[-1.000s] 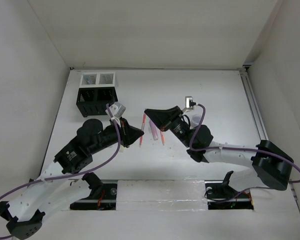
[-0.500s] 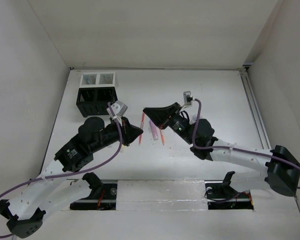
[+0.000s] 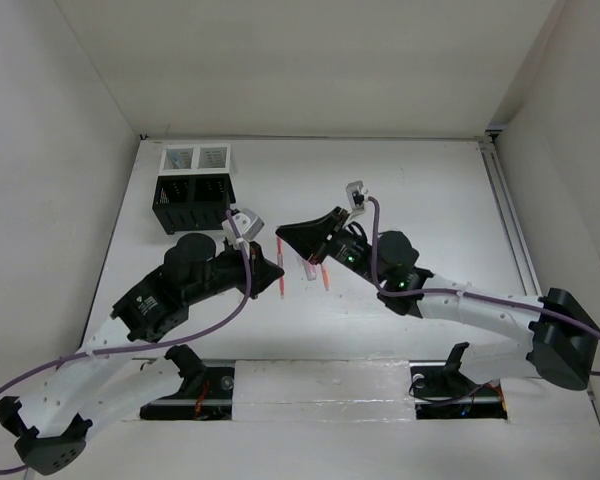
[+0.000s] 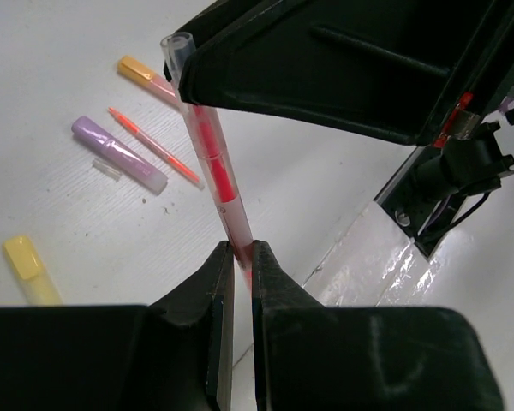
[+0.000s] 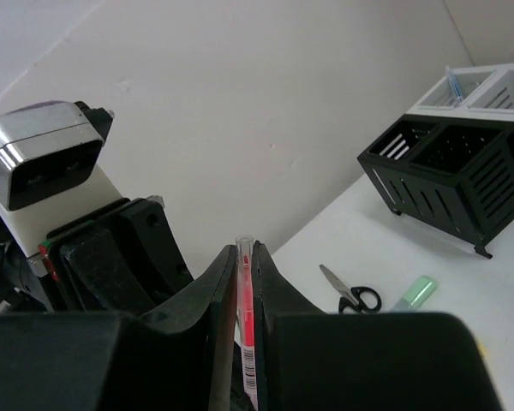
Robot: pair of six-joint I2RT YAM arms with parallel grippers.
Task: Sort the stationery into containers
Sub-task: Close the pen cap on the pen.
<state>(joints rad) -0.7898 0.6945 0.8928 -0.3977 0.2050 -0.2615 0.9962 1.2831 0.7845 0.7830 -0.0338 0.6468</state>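
A thin red pen (image 4: 212, 163) with a clear barrel is held off the table by both grippers. My left gripper (image 4: 238, 254) is shut on its middle. My right gripper (image 5: 245, 253) is shut on its upper end, whose clear tip sticks out above the fingers. In the top view the pen (image 3: 280, 283) hangs between the left gripper (image 3: 277, 270) and the right gripper (image 3: 283, 234). The black organiser (image 3: 193, 203) and the white organiser (image 3: 195, 158) stand at the far left. A blue pen (image 5: 452, 81) stands in the white organiser (image 5: 488, 86).
A purple marker (image 4: 120, 154), an orange marker (image 4: 141, 73), a thin orange pen (image 4: 154, 145), a yellow marker (image 4: 30, 270) and a small clear piece (image 4: 107, 167) lie on the table under the grippers. Black-handled scissors (image 5: 351, 293) and a green marker (image 5: 415, 293) lie near the black organiser (image 5: 454, 171).
My right gripper has kept its hold on the upper end of the red pen and turned a little. My left gripper has kept its hold and shifted slightly.
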